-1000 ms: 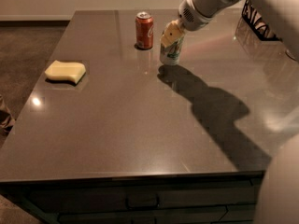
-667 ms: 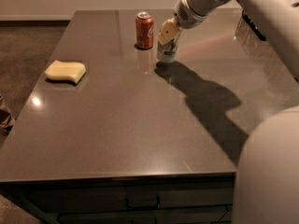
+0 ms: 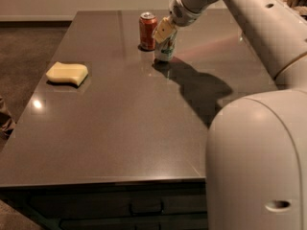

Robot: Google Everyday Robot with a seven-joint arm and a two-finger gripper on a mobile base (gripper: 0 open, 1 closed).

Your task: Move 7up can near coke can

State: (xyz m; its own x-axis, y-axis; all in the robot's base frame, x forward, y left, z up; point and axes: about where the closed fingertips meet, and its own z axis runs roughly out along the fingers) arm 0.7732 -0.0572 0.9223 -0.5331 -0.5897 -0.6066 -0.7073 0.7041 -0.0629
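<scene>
The coke can, orange-red with a silver top, stands upright at the far middle of the dark table. The 7up can, silver-white with green marks, stands just right of it, a small gap between them, its base at the table surface. My gripper comes in from the upper right on the white arm and its pale fingers are around the 7up can's upper part, hiding its top.
A yellow sponge lies on the left side of the table. My arm's large white body fills the lower right. The arm's shadow falls on the table right of the cans. Brown carpet lies to the left.
My gripper with the 7up can has moved left, closer to the coke can, and lower toward the table. The coke can and sponge have not moved.
</scene>
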